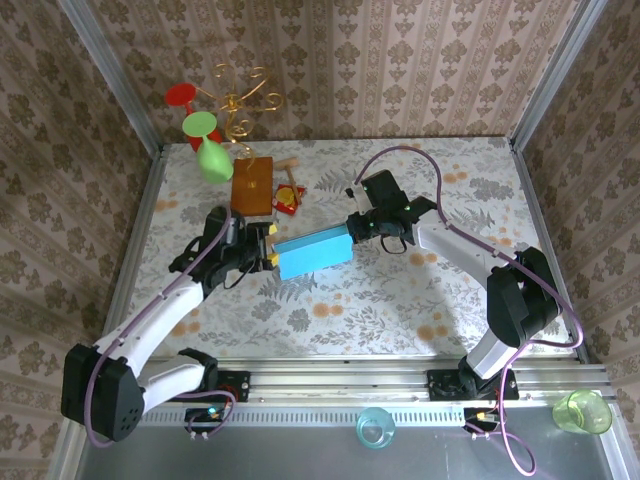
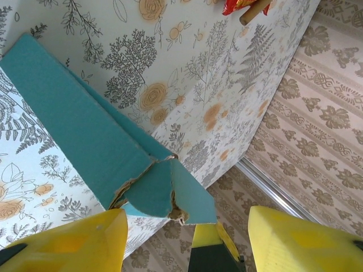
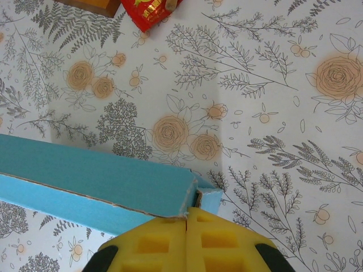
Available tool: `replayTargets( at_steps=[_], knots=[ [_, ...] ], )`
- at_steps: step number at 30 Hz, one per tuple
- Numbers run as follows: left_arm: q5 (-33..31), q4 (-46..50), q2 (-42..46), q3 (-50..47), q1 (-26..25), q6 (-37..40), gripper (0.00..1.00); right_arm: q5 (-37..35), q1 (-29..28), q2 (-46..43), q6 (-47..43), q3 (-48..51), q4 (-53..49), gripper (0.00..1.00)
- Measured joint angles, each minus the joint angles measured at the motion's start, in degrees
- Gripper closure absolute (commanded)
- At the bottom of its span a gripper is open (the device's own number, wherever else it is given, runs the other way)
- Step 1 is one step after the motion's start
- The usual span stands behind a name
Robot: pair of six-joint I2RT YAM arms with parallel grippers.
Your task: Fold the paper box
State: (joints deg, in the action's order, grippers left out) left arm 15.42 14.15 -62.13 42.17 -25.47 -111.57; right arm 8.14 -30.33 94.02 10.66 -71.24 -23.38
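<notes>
The paper box [image 1: 313, 253], a long light-blue cardboard sleeve, hangs slightly above the floral table [image 1: 400, 300] between my two grippers. My right gripper [image 1: 352, 228] is shut on the box's right end. In the right wrist view its yellow pads [image 3: 153, 243] press together on a frayed corner flap of the box [image 3: 102, 175]. My left gripper [image 1: 272, 250] is at the box's left end. In the left wrist view its yellow fingers [image 2: 74, 243] stand apart, and the torn, partly folded end of the box [image 2: 159, 192] sits just ahead of them without touching either one.
An orange-brown wooden board [image 1: 252, 183] and a red packet [image 1: 288, 198] lie just beyond the box. A gold stand with red and green goblets beside it occupies the far left corner. A teal cup [image 1: 375, 428] and a green cup [image 1: 583, 411] sit by the near rail.
</notes>
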Motion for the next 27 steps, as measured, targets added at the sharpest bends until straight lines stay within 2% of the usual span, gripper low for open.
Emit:
replayTargets(
  at_steps=[11,21,27],
  knots=[
    [0.0,-3.17,0.96,-2.38,0.04,-2.03,0.42,-0.15,-0.07,0.0,0.0,-0.02,-0.02,1.0],
    [-0.44,6.34,6.38,-0.33,0.81,0.04,0.39,-0.13,-0.11,0.0,0.02,-0.02,-0.02,1.0],
    [-0.46,6.62,7.04,-0.2,0.31,-0.15,0.39,-0.13,-0.11,0.0,0.02,-0.02,-0.04,1.0]
  ],
)
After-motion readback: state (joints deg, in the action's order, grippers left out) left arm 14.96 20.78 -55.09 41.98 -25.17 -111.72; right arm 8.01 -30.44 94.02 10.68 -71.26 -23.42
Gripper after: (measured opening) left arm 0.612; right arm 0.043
